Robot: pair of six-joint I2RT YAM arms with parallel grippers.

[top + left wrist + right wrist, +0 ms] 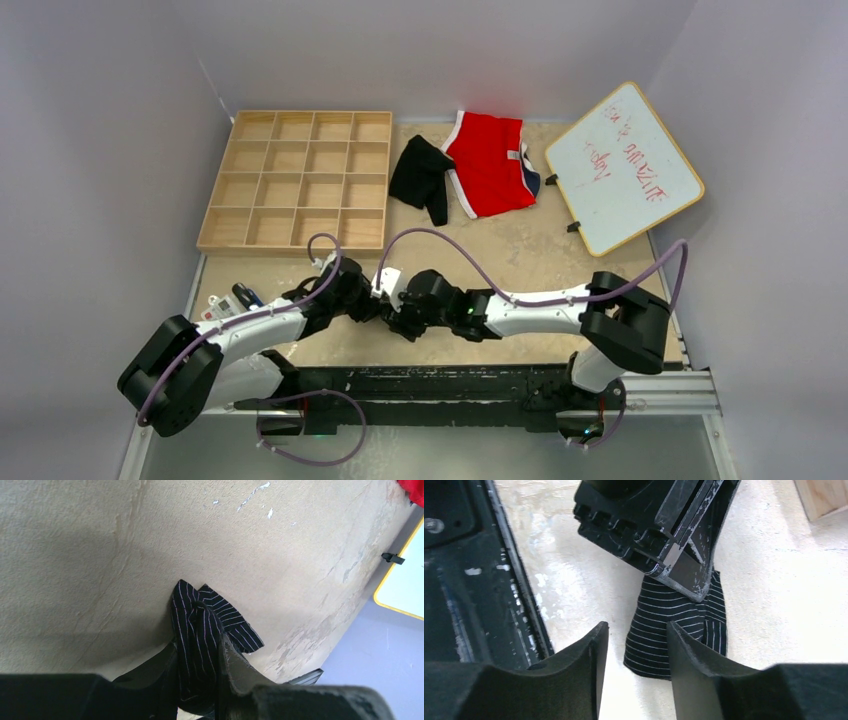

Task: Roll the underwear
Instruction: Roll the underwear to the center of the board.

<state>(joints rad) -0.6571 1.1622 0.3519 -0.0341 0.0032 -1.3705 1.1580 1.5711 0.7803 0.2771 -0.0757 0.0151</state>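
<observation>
Near the 6 o'clock edge of the desk (pixel 520 255), about mid-width: the pinstriped underwear (pixel 200 630), bunched into a narrow wad. Clamped there by the left fingers (pixel 227 655), drawn narrow onto the cloth, with a loose flap spilling out toward 2 o'clock in the left wrist view. Cannot tell whether its lower end touches the desk. Just beside it at 3 o'clock, seen from above: the right fingers (pixel 591 650), standing apart and gripping nothing, the striped cloth showing beyond their gap. Well apart at 12 o'clock, toward the far edge: the plain black underwear (pixel 422 178), crumpled, touching the red briefs (pixel 490 165) at its 3 o'clock. At its 9 o'clock, the wooden grid tray (pixel 295 180). At the desk's 2 o'clock corner, a tilted whiteboard (pixel 625 165) with red scribbles.
</observation>
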